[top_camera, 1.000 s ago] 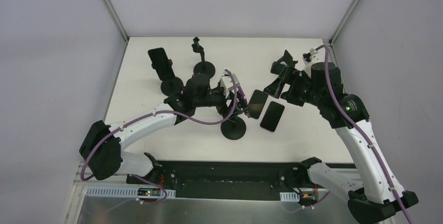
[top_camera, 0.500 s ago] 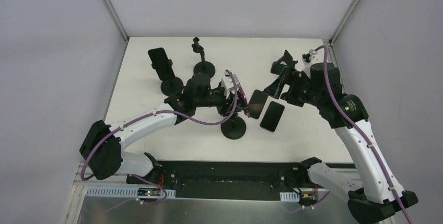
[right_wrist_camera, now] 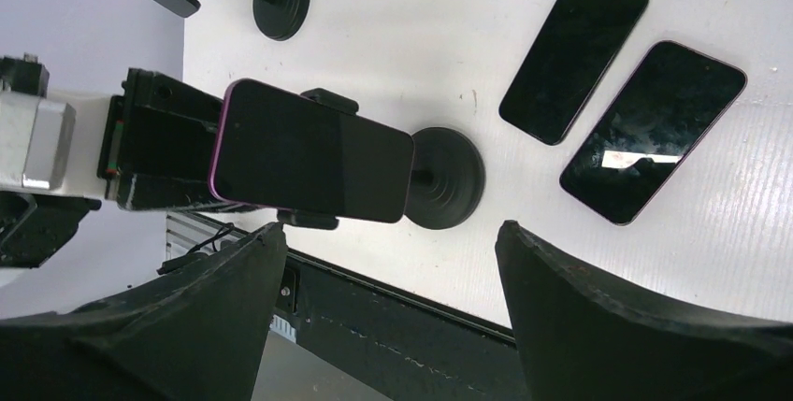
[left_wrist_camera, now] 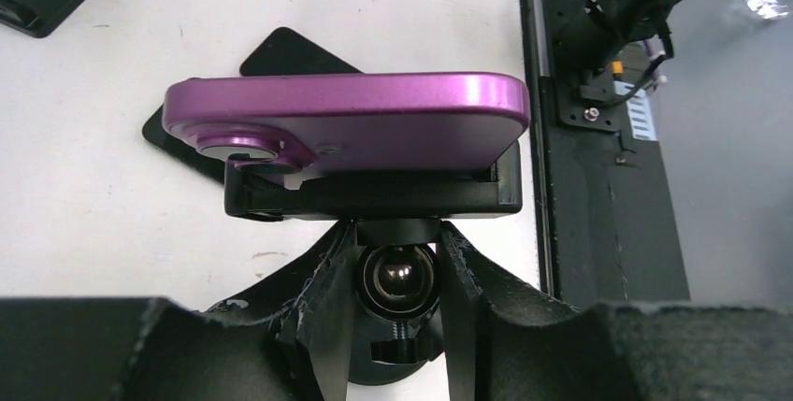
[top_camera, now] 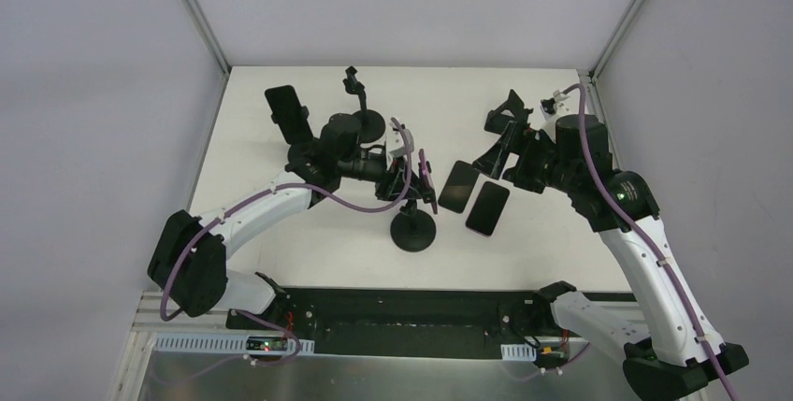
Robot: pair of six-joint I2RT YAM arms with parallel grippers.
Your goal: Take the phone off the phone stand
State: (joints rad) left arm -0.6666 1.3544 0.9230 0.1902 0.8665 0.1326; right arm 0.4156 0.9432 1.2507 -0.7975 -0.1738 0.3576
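Your left gripper (left_wrist_camera: 397,293) is clamped narrow on the phone stand (left_wrist_camera: 374,197). Its fingers (left_wrist_camera: 323,298) pinch the ball joint (left_wrist_camera: 397,275) directly under the cradle. That is your brace, so hold it firm and do not roll the wrist. The joint looks free to swivel, and I judge a twist here would tip the cradle rather than steady it.

The purple phone (left_wrist_camera: 346,107) sits in the cradle just beyond those fingertips. It stands upright, with the camera bump toward the left of the wrist view.

Your right gripper (right_wrist_camera: 391,233) stands wide open and holds nothing. From it, the phone (right_wrist_camera: 313,153) is ahead with its screen facing the gripper, well apart and offset toward the left finger.

- Centre the phone between the fingers before you close in.
- The cradle's clamps appear to bite the long edges near the middle, so take the long edges at the free end, clear of the clamps.
- Close gently, then draw the phone out along its length rather than prying it off.

Two loose phones (right_wrist_camera: 573,55) lie on the table (right_wrist_camera: 393,27) past the stand's base (right_wrist_camera: 447,177). Carry the phone clear of them.
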